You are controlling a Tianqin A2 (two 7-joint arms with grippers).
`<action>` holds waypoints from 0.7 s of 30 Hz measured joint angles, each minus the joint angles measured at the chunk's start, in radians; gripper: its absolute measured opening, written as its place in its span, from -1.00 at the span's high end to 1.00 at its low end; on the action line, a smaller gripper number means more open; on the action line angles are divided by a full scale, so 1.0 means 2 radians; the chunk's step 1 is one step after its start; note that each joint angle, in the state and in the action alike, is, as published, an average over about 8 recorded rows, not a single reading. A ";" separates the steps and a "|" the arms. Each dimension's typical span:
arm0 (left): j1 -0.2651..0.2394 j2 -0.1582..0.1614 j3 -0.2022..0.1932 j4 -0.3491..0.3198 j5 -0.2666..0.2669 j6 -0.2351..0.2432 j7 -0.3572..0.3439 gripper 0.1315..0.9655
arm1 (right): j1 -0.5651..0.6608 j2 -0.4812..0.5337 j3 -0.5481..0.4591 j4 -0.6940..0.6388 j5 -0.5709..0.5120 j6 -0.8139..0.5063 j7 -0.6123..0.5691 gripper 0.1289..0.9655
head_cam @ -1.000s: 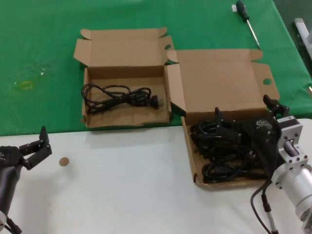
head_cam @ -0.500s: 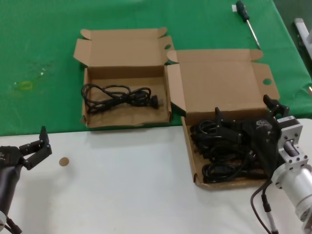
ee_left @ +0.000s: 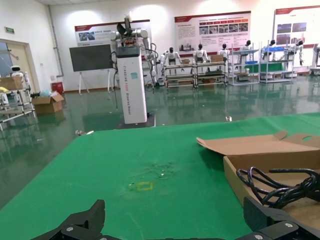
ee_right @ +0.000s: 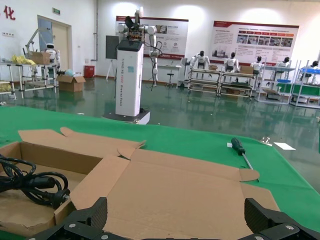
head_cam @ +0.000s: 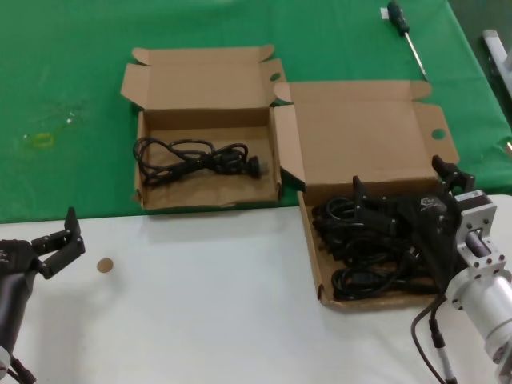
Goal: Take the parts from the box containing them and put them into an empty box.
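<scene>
Here the right gripper (head_cam: pixel 400 210), jaws spread, hides much of the cords (head_cam: pixel 360 248) in the wider box (head_cam: pixel 314 256); left gripper (head_cam: pixel 60 240) likewise spread.

Black cord (ee_left: pixel 280 187) in the narrower box (ee_left: pixel 260 155); left claw (ee_left: pixel 175 225) spread wide

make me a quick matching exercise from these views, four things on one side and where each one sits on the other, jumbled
Things:
1. screwdriver
2. single cord
3. right gripper
4. left gripper

Places:
A. over the pile of cords in the wider box
B. on the green cloth, beyond both boxes
C. over the white table, away from the boxes
D. lying inside the narrower box

Pairs: 1-B, 2-D, 3-A, 4-C
</scene>
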 joint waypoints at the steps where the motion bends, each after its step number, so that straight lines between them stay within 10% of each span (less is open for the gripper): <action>1: 0.000 0.000 0.000 0.000 0.000 0.000 0.000 -1.00 | 0.000 0.000 0.000 0.000 0.000 0.000 0.000 -1.00; 21: 0.000 0.000 0.000 0.000 0.000 0.000 0.000 -1.00 | 0.000 0.000 0.000 0.000 0.000 0.000 0.000 -1.00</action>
